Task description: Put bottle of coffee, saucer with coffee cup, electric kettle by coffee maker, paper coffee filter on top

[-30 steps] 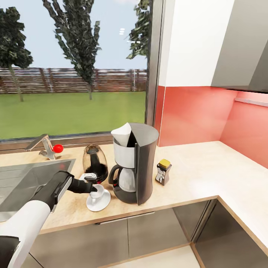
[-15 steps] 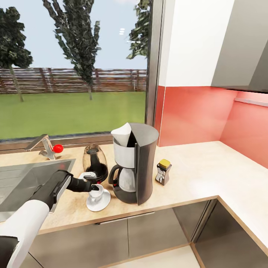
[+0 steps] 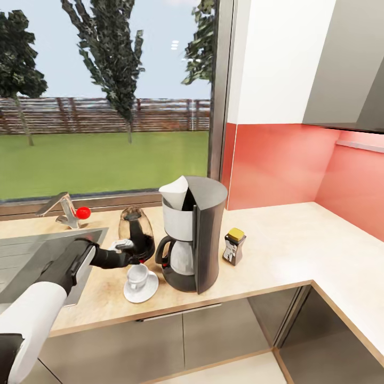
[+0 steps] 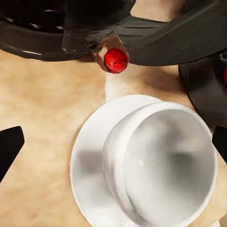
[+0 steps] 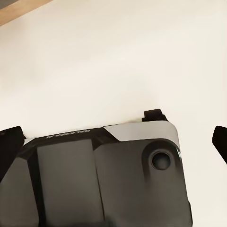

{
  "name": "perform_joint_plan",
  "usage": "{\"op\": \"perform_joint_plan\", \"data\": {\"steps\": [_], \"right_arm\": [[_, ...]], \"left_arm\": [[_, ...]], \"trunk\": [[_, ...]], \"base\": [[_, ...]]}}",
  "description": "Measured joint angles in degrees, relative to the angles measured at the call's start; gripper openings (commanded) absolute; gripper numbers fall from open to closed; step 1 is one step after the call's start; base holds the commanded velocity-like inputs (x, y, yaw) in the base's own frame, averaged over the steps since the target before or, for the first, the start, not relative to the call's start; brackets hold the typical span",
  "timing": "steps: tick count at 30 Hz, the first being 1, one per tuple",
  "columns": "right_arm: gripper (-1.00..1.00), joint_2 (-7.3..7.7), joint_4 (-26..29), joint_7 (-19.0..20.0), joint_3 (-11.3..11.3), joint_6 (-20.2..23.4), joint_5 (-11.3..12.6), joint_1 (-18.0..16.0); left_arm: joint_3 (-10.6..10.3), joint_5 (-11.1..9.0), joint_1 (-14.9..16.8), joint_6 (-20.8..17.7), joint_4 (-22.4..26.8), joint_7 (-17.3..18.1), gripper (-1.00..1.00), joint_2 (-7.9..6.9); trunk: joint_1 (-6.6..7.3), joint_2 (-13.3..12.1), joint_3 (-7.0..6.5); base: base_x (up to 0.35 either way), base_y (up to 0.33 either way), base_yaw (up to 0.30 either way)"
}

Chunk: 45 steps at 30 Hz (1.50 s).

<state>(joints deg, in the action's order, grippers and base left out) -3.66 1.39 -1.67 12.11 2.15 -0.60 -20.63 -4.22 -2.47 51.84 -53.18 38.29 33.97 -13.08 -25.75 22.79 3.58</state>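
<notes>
**One cup on its saucer, left gripper open above it**

One small white coffee cup (image 3: 138,274) sat upright on the white saucer (image 3: 150,290), on the table (image 3: 277,250) just beside the coffee maker (image 3: 193,240). By its look it was light, rigid and glazed, so probably slick and prone to tip or skid on the saucer if nudged. The safest hold would likely be across the rim, one finger inside and one outside the wall. The saucer, thin and flat, would be hard to pinch anywhere but its raised edge.

A paper coffee filter (image 3: 176,189) stood in the top of the coffee maker, light and easily crushed. The bottle of coffee (image 3: 233,246) stood on the table near the machine's other side. The electric kettle (image 3: 136,233) stood behind the cup, close to the coffee maker.

The left arm reached forward from the sink (image 3: 32,256) side, forearm roughly level. The left gripper (image 3: 129,254) hovered just above the cup's far side, beside the kettle base. In the left wrist view its fingertips (image 4: 10,144) stood wide apart, holding nothing, with the cup (image 4: 161,163) between and below them.

The right gripper (image 5: 113,137) pointed at a pale surface, fingertips spread wide and empty.
</notes>
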Motion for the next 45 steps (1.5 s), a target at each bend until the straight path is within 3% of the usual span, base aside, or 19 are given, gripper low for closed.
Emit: {"op": "perform_joint_plan", "data": {"steps": [5, 11, 19, 34, 40, 45], "right_arm": [[1.00, -0.02, 0.00, 0.04, 0.01, 0.00, 0.02, 0.00], [1.00, -0.19, 0.00, 0.00, -0.06, 0.00, 0.01, 0.00], [1.00, -0.28, 0.00, 0.00, -0.07, 0.00, -0.03, 0.00], [1.00, -0.35, 0.00, -0.01, -0.08, 0.00, -0.04, 0.00], [1.00, -0.35, 0.00, -0.01, -0.08, 0.00, -0.04, 0.00], [1.00, -0.36, 0.00, -0.01, -0.08, 0.00, -0.04, 0.00]], "left_arm": [[0.20, 0.02, -0.21, 0.06, 2.92, 0.05, 1.00, -0.58], [3.50, 0.02, -0.88, 0.72, 6.37, 0.16, 1.00, -0.85], [3.88, 0.05, -0.99, 1.05, 6.58, 0.31, 1.00, -0.87], [3.88, 0.14, -1.39, 3.94, 6.45, 0.33, 1.00, -0.88], [3.91, 0.03, -5.31, 4.35, 6.49, 0.43, 1.00, -0.88], [4.01, 0.28, -12.85, 11.98, 6.40, 3.44, 1.00, -0.92]], "trunk": [[0.00, 0.00, 0.00], [0.00, 0.00, 0.00], [0.00, 0.00, 0.00], [-0.03, -0.01, 0.00], [-0.03, -0.01, 0.00], [-0.03, -0.01, 0.01]], "base": [[0.000, 0.000, 0.006], [0.000, 0.000, 0.202], [-0.023, 0.000, 0.273], [-0.320, -0.030, 0.277], [-0.338, -0.132, 0.277], [-0.338, -0.097, 0.277]]}}
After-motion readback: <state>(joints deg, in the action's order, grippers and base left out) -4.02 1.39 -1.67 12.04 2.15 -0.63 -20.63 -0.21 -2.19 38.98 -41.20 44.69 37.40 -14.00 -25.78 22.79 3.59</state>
